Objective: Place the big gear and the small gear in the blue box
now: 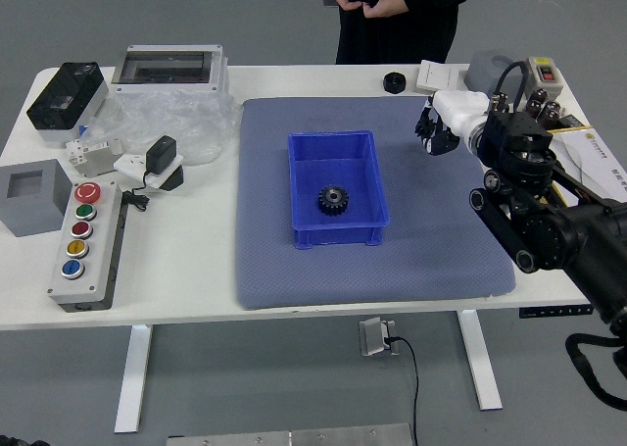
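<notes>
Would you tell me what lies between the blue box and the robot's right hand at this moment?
Only a bare stretch of the grey-blue mat shows between the blue box and the right hand, in the head view.

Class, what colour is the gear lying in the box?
The gear is black, seen best in the current head view against the blue box.

The blue box [337,235], open-topped, rectangular and plain-walled, stands upright on the grey-blue mat covering part of the worktop, toward ten o'clock from the mat's middle, its longer sides running roughly from six to twelve. Inside it a dark, toothed gear [333,201] with a round centre lies flat on the floor, just toward six o'clock from the box's middle, apart from the walls; whether this is the big or the small one cannot be told.
</notes>
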